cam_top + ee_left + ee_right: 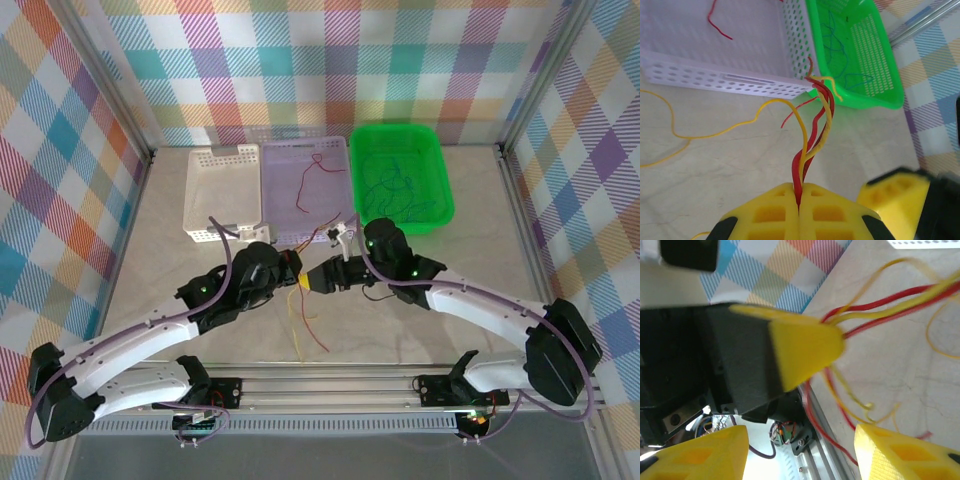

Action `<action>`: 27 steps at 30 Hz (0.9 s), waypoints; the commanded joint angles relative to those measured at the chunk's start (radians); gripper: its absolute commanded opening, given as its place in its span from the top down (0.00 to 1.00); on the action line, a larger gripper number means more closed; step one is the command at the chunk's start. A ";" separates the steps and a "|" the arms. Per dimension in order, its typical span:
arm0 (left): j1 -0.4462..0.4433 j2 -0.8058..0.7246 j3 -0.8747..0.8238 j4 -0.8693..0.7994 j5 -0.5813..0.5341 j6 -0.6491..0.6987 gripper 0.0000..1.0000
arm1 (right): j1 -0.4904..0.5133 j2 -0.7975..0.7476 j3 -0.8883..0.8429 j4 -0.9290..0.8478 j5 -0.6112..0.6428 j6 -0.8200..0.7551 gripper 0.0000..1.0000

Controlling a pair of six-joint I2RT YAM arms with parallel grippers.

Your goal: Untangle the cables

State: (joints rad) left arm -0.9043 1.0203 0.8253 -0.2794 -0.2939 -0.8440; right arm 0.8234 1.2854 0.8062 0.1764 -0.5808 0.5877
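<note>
The cables (pixel 816 125), a bunch of red and yellow strands, rise out of my left hand (pixel 799 195). It is clenched tight on them, and its yellow pads meet with the strands pinched in the seam. Above the grip the bunch fans out toward 12 o'clock, its tips reaching toward the corner of the lilac basket (pixel 740 82). One loose yellow strand (pixel 715 131) curls across the desk (pixel 715 175) toward 9 o'clock. From above, more red and yellow tails (pixel 300 325) trail on the desk at 6 o'clock of my hands.

My right hand (pixel 800 452) faces the left one tip to tip. Its fingers (pixel 900 455) are spread and grasp nothing.

At 12 o'clock a single red strand (pixel 303 180) lies in the lilac basket. At 1 o'clock the green basket (pixel 415 226) holds thin blue and green cables (pixel 395 190). At 11 o'clock stands a white basket (pixel 215 200).
</note>
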 commanded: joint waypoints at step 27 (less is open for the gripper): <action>0.012 0.036 0.059 -0.042 -0.045 -0.128 1.00 | 0.105 0.047 -0.062 0.023 0.269 -0.085 0.55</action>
State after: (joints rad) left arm -0.9043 1.0668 0.8482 -0.3065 -0.3187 -0.9508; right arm 0.9188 1.3178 0.7380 0.1654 -0.3218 0.4919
